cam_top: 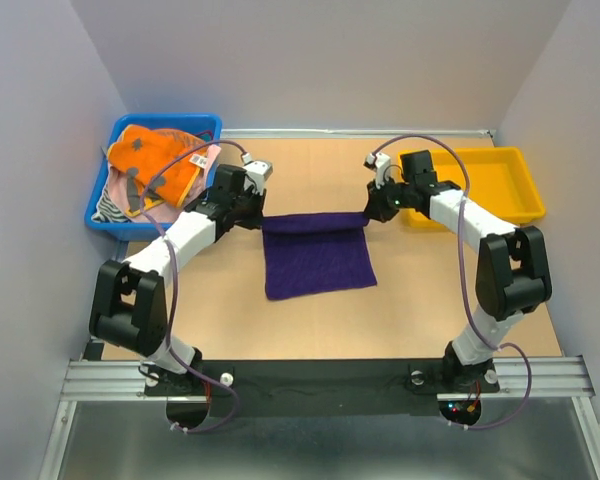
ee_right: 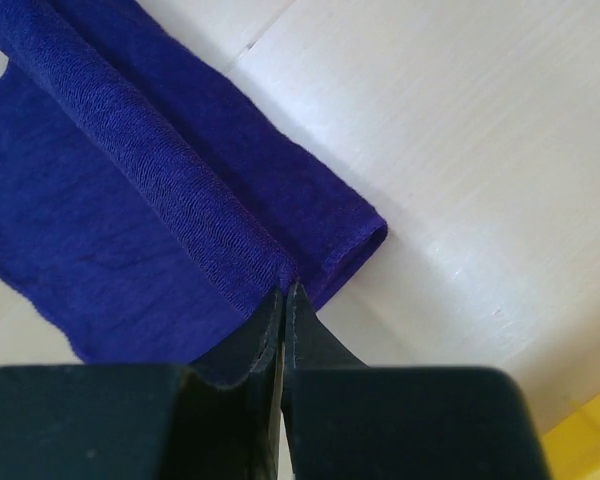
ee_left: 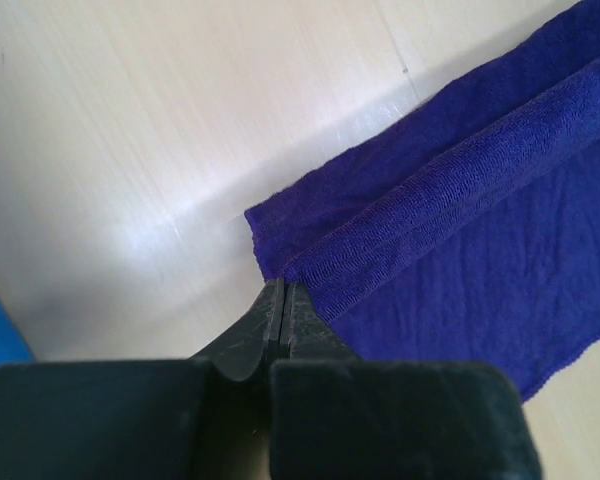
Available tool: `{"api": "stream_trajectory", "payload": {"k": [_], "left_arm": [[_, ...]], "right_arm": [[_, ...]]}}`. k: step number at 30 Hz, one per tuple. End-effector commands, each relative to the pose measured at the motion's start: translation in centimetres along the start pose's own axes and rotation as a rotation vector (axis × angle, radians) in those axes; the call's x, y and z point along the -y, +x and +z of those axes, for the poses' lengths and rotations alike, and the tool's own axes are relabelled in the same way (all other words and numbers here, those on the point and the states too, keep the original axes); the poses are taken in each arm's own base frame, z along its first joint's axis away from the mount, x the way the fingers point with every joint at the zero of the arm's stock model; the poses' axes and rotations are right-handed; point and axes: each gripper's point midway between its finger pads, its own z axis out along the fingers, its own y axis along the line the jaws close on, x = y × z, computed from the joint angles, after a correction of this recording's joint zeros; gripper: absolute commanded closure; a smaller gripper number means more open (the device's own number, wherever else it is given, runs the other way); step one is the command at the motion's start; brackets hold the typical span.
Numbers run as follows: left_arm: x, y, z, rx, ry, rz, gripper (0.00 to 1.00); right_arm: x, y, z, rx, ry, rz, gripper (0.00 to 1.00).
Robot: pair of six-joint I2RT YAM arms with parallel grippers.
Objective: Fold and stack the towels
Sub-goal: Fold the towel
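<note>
Status: purple towel (cam_top: pixel 317 255) is mid-table, roughly flat, between the two arms. Left gripper (ee_left: pixel 283 290) is clamped shut on its far-left corner, right gripper (ee_right: pixel 285 292) is clamped shut on the far-right corner. Both wrist views show the fingers pinching cloth, no gap.

The pinched hem runs as a raised ridge between the two grippers. Most of the same towel lies flat on the near side, so this looks like a half-fold being laid, with the held hem being the towel's far edge. I can't tell the layer count from above.

To do it well:
- Move both arms together at the same height and pace. Any skew twists the ridge.
- Keep light tension across the hem so it lands straight rather than rolled.
- Line the held hem up with the towel's near edge before lowering.
- Set it down on the table (cam_top: pixel 420 300) first, then release both sides at once and back straight out. Terry probably snags on the fingertips.

The other towels are in the blue bin (cam_top: pixel 170 119) at far left – the orange-and-grey towel (cam_top: pixel 155 155) is on top, with the pale pink towel (cam_top: pixel 211 155) showing at its edge. The yellow tray (cam_top: pixel 480 152) is at far right, probably the stack spot.
</note>
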Motion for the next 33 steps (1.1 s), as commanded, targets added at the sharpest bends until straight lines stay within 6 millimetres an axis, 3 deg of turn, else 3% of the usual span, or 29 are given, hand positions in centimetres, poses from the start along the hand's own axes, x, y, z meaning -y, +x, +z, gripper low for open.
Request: {"api": "stream_trajectory", "payload": {"k": [1, 6, 11, 27, 33], "left_arm": [[1.2, 1.2, -1.2, 0.003, 0.019, -0.092, 1.0], [2.6, 4.0, -1.1, -0.057, 0.053, -0.191, 1.0], [4.0, 6.1, -1.3, -0.089, 0.076, -0.263, 1.0], [4.1, 6.7, -3.2, -0.095, 0.041, -0.292, 1.0], [4.3, 9.2, -2.8, -0.164, 0.04, -0.318, 1.0]], "right_arm": [[-1.7, -0.4, -1.0, 0.034, -0.015, 0.029, 1.0], [-2.2, 1.7, -1.3, 0.001, 0.006, 0.092, 1.0], [-2.9, 2.4, -1.7, -0.003, 0.012, 0.133, 1.0], [-4.7, 5.0, -2.4, -0.03, -0.005, 0.253, 0.99], [-5.1, 6.2, -2.3, -0.053, -0.012, 0.282, 1.0]]}}
